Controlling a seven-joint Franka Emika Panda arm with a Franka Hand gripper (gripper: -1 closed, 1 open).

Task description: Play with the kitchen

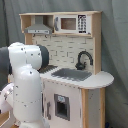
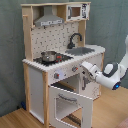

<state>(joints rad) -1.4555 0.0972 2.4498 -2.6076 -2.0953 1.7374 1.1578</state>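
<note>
The kitchen [image 1: 75, 75] is pale wood with white panels in both exterior views. Its back wall [image 2: 50, 37] is white, marked with short dark dashes in the first exterior view. The sink [image 1: 72, 74] is grey and the faucet [image 1: 83, 59] black. The hood [image 2: 48, 20] is grey. The stovetop [image 2: 50, 60] is black with red rings, under a silvery pot [image 2: 48, 56]. The arm [image 1: 25, 85] is white with dark joints. The floor [image 2: 110, 112] is light brown wood, the backdrop [image 2: 11, 55] grey-green.
</note>
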